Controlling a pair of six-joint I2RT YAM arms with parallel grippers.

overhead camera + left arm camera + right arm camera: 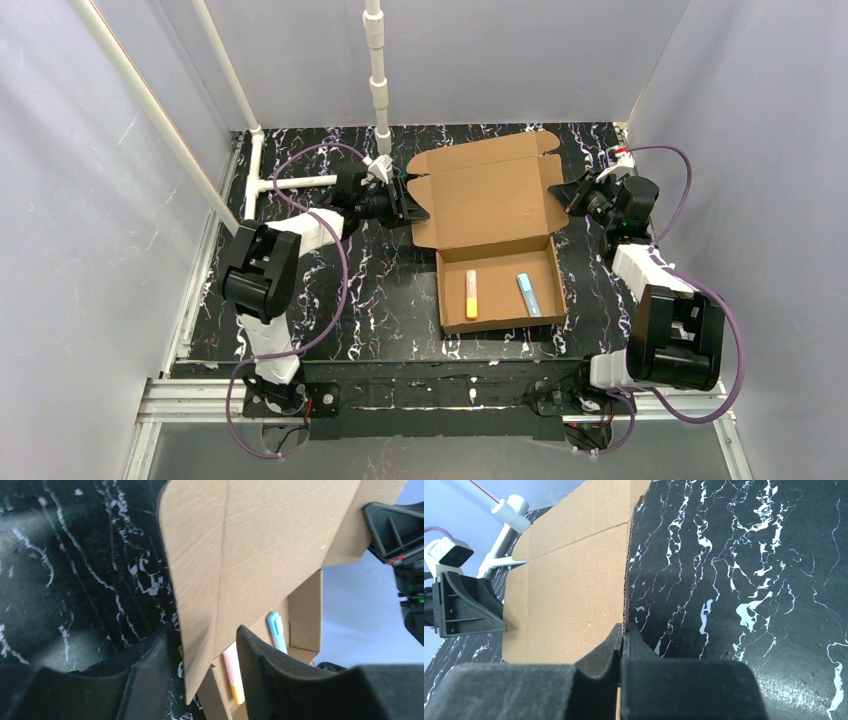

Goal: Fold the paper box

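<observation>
The paper box sits on the black marbled table, a little toward 3 o'clock from its middle. Its shallow tray lies nearest my bases and its open lid panel reaches away toward 12 o'clock.

My left pincer is at the lid's 9 o'clock edge. In the left wrist view the pincer is spread, with one finger on each side of the brown cardboard. The sheet passes between them, and I see no firm squeeze on it.

My right pincer is at the lid's 3 o'clock edge. In the right wrist view the pincer is pressed together on the corrugated edge of the lid, pinching it. My left pincer shows across the panel at 9 o'clock.

Two markers lie apart in the tray, both pointing roughly toward 12 o'clock. An orange-yellow highlighter is on the 9 o'clock side and a light blue marker on the 3 o'clock side. From my left wrist, both the highlighter and the blue marker show below the lid's edge.

A white pipe stand rises at 12 o'clock, just beyond my left pincer.
</observation>
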